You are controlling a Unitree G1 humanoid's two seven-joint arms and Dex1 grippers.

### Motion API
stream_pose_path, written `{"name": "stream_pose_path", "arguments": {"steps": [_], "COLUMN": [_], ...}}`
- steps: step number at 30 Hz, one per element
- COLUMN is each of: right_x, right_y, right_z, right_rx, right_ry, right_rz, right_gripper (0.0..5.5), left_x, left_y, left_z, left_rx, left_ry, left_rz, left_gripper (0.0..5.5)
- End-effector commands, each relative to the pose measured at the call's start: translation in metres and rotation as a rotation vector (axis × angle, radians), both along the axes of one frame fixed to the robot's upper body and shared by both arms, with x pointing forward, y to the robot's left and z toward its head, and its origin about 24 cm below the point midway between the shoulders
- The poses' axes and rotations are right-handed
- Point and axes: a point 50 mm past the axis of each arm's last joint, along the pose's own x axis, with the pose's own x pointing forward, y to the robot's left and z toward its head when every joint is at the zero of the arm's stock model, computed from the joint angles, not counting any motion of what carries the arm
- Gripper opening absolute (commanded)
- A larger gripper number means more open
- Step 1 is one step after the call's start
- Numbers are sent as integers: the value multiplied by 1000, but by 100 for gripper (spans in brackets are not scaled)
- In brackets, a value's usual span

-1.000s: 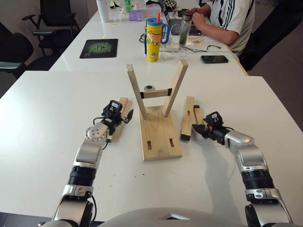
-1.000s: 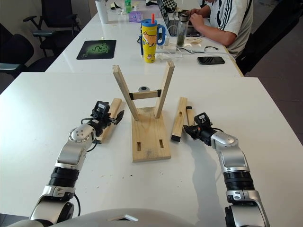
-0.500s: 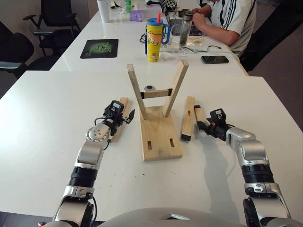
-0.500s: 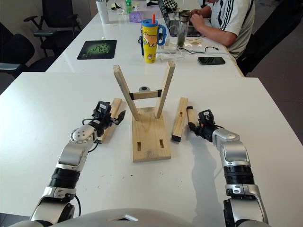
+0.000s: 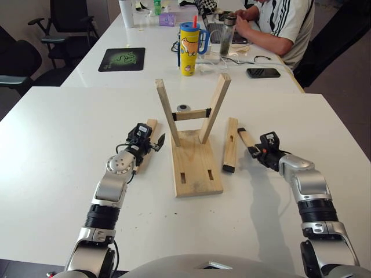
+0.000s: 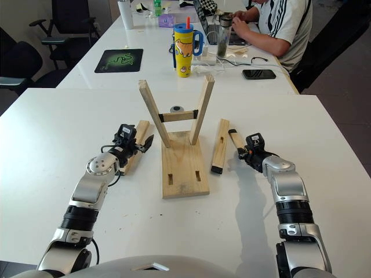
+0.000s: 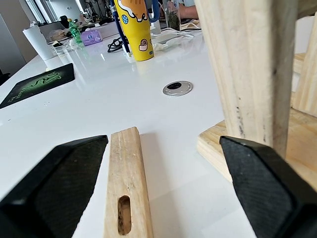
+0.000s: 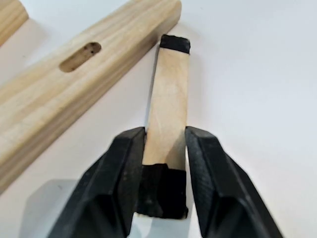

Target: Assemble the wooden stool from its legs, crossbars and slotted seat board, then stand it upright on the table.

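Note:
The slotted seat board (image 5: 194, 168) lies flat on the white table. Two legs (image 5: 166, 110) (image 5: 213, 107) stand in its far end, joined by a crossbar (image 5: 191, 114). A loose leg (image 5: 151, 124) lies left of the board, and my left gripper (image 5: 152, 142) hangs open over it, a finger on each side (image 7: 163, 144). Another loose leg (image 5: 229, 145) lies right of the board. Beside it, my right gripper (image 5: 258, 152) is shut on the near end of a short black-tipped crossbar (image 8: 168, 94), which rests on the table.
A round cable grommet (image 5: 183, 108) sits in the tabletop behind the upright legs. On the far table stand a yellow mug (image 5: 188, 49), a black mouse pad (image 5: 121, 59) and a phone (image 5: 262, 72). A person sits at its far right.
My right gripper has moved from the right loose leg's near end to the short crossbar and shut on it. The left arm has barely shifted.

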Motion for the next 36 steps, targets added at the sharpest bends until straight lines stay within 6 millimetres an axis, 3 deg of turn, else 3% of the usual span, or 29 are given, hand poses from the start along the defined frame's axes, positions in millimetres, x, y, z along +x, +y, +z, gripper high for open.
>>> {"name": "stream_pose_path", "arguments": {"steps": [1, 6, 13, 19, 24, 29, 34, 36], "right_x": [-4, -5, -4, -5, 3, 34, 37, 32], "right_y": [-5, -3, -3, -1, -2, -4, 12, 31], "right_z": [-10, -11, -14, -16, -6, 57, 142, 168], "right_rx": [-22, -21, 1, 71, 70, 39, 103, 167], "right_ry": [62, 64, 82, 104, 29, -419, -940, -1053], "right_rz": [-10, -3, -25, -47, -77, -140, -77, 24], "right_gripper": [150, 220, 225, 143, 132, 132, 132, 132], "left_x": [2, 1, 3, 4, 4, 7, 3, -5], "left_y": [-4, -4, -4, -3, -2, 12, 9, 4], "left_z": [3, 3, 3, 5, 7, 18, 61, 85], "left_rx": [7, 4, 6, 9, -14, -138, -577, -806], "left_ry": [-16, -16, -16, -20, -24, -53, -148, -182], "left_rz": [-7, -4, -5, -7, 5, 85, -3, -103], "left_gripper": [422, 422, 422, 422, 422, 422, 422, 422]}}
